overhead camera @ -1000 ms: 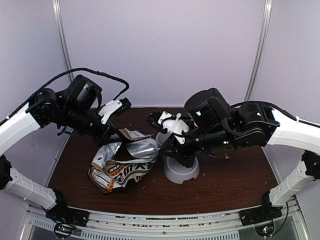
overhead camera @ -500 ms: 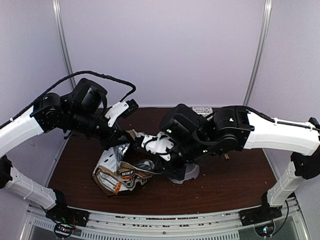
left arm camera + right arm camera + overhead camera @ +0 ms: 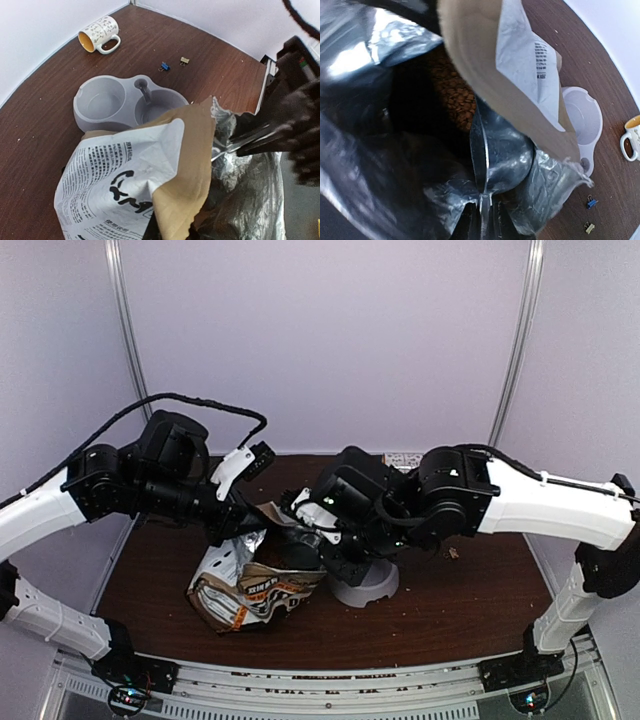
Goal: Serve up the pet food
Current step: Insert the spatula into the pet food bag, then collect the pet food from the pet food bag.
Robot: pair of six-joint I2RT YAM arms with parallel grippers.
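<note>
Top external: left pincer [image 3: 236,526] is clamping the bag [image 3: 250,585] rim; right arm [image 3: 520,502] is pointing downward, right pincer [image 3: 483,225] gripping a scoop [image 3: 502,150] inside the bag, near kibble [image 3: 455,97].

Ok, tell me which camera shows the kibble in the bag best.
The right wrist view: it looks into the open bag, where reddish-brown kibble lies heaped beyond the metal scoop. In the top external view the bag's mouth shows between the grippers; the left wrist view shows only the bag's outside and foil. The top view shows kibble only dimly.

pet food [image 3: 456,97] mostly hidden, bag [image 3: 522,55] cut off
</note>
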